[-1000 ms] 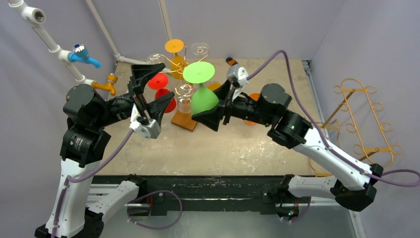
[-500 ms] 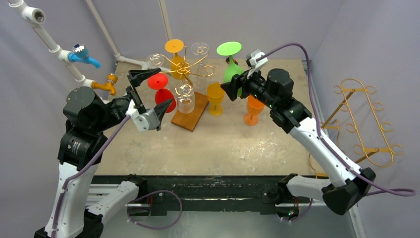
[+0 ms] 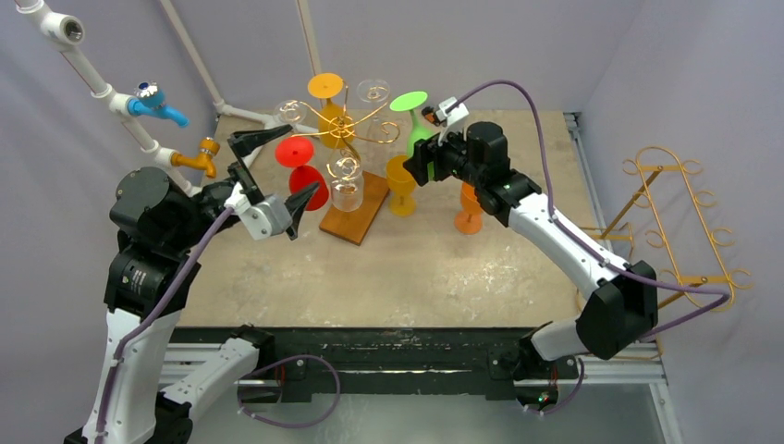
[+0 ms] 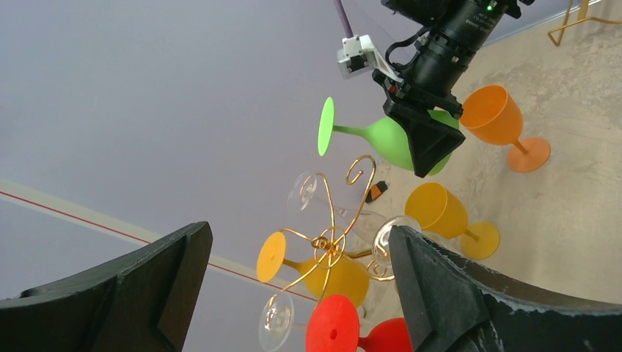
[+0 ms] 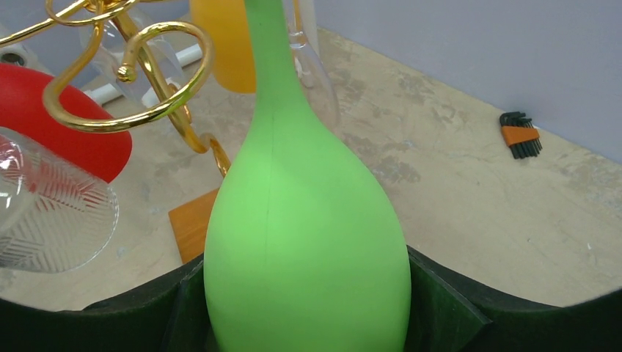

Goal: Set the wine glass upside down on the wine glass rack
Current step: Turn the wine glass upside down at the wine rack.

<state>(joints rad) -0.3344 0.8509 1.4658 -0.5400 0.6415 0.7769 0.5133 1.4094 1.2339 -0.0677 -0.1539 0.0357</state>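
The green wine glass (image 3: 421,137) is upside down, foot up, at the right side of the gold wire rack (image 3: 347,125). My right gripper (image 3: 427,159) is shut on its bowl (image 5: 304,220), one finger on each side. The stem rises just right of a curled rack arm (image 5: 139,73); I cannot tell whether they touch. The left wrist view shows the green glass (image 4: 389,139) lifted beside the rack (image 4: 334,235). My left gripper (image 3: 275,171) stands open and empty left of the rack, its jaws wide apart (image 4: 297,242).
Red (image 3: 296,151), orange (image 3: 325,88) and clear (image 3: 344,180) glasses hang on the rack above its wooden base (image 3: 356,220). A yellow glass (image 3: 400,180) and an orange glass (image 3: 470,208) stand upright beside it. Another gold rack (image 3: 679,222) leans at the right. Pipes with taps (image 3: 153,102) run at the left.
The right arm has carried the green glass from in front of the rack back and down to the rack's right side. The left gripper has drawn back a little to the left, still open.
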